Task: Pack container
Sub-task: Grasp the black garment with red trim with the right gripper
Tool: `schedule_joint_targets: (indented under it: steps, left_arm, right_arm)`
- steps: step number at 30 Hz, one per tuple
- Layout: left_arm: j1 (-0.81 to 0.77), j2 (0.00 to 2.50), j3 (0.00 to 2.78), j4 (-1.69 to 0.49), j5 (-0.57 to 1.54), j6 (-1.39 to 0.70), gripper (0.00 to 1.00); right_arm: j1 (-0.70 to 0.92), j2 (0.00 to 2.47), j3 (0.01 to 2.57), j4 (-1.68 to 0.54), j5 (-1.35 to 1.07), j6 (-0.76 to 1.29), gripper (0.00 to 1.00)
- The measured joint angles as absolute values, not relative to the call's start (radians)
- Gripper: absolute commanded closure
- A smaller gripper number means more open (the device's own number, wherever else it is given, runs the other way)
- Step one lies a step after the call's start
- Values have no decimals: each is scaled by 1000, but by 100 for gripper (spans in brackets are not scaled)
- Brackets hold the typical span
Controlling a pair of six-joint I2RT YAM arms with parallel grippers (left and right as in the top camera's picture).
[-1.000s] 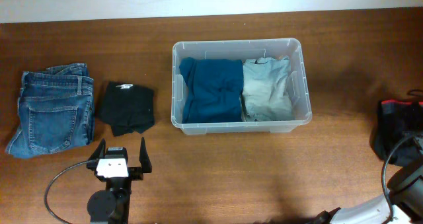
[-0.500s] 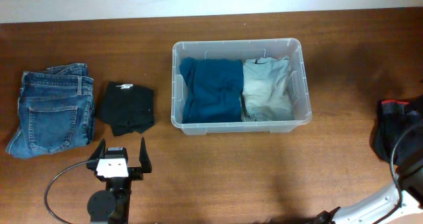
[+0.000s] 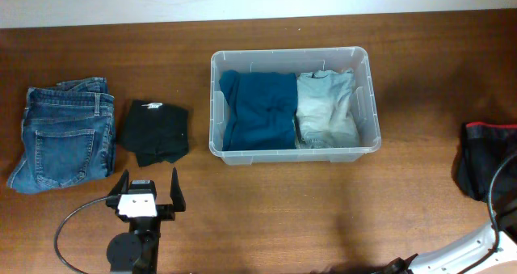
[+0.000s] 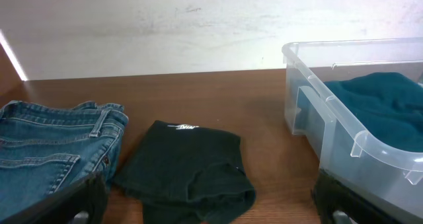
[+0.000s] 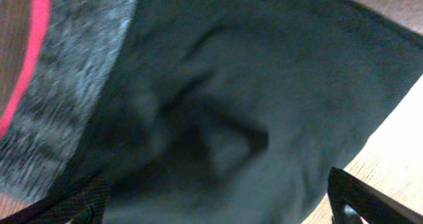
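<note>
Beneath both claws ran a dark brown wooden tabletop [image 3: 404, 64], its grain showing in both the overhead and left wrist views. Beyond its far edge, ahead of the left claw [image 3: 149, 181], stood a pale, scuffed wall [image 4: 165, 26].

The left claw hung well above the near part of the tabletop with its 2 fingers spread as wide as they go. Nothing lay between them and they touched nothing. A thin black cable [image 3: 69, 225] looped off behind it to its left.

Just ahead of this claw lay a folded black garment [image 3: 155, 132] with a small white mark near its far edge. Ahead and to the claw's left, just beside the black garment, lay folded blue jeans [image 3: 63, 137] with a back pocket facing up.

Ahead and to the left claw's right stood the container [image 3: 365, 104], a clear plastic bin upright on the tabletop, well apart from the claw. Inside it were 2 folded pieces side by side: a dark teal garment [image 3: 258, 108] in the half nearer the left claw's side and a pale grey-blue garment [image 3: 325, 108] in the other half.

The right claw [image 5: 218, 201] showed only in its own wrist view, its 2 fingertips set far apart at the bottom corners of the frame. It was fully open and gripped nothing. Right in front of it, filling that view, lay a dark garment [image 3: 485, 157] with a grey band and a red stripe along 1 edge. Whether the fingers touched the cloth could not be told. In the overhead view this garment lay at the tabletop's right edge, well apart from the container.
</note>
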State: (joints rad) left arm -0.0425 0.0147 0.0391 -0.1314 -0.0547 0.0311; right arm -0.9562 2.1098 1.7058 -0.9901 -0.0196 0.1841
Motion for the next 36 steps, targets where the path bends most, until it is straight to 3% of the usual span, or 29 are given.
schedule_joint_targets:
  steps: [12,13,17,18,21,26,36]
  left_arm:
    - [-43,15,39,-131,-55,31,1]
    - [-43,15,39,-131,-55,31,1]
    - [-43,15,39,-131,-55,31,1]
    - [-43,15,39,-131,-55,31,1]
    - [-43,15,39,-131,-55,31,1]
    - [-43,15,39,-131,-55,31,1]
    - [-43,15,39,-131,-55,31,0]
  right_arm:
    - [-947,2246,1729,-984,-29,184,1]
    - [-946,2246,1731,-985,-27,184,5]
    - [-935,2249,1733,-986,-19,187,66]
    - [-931,2249,1734,-986,-17,184,72]
    - [-918,2252,1737,-987,-16,186,76]
    - [-915,2252,1739,-993,-16,187,96]
    - [-916,2262,1775,-1043,-53,188,96]
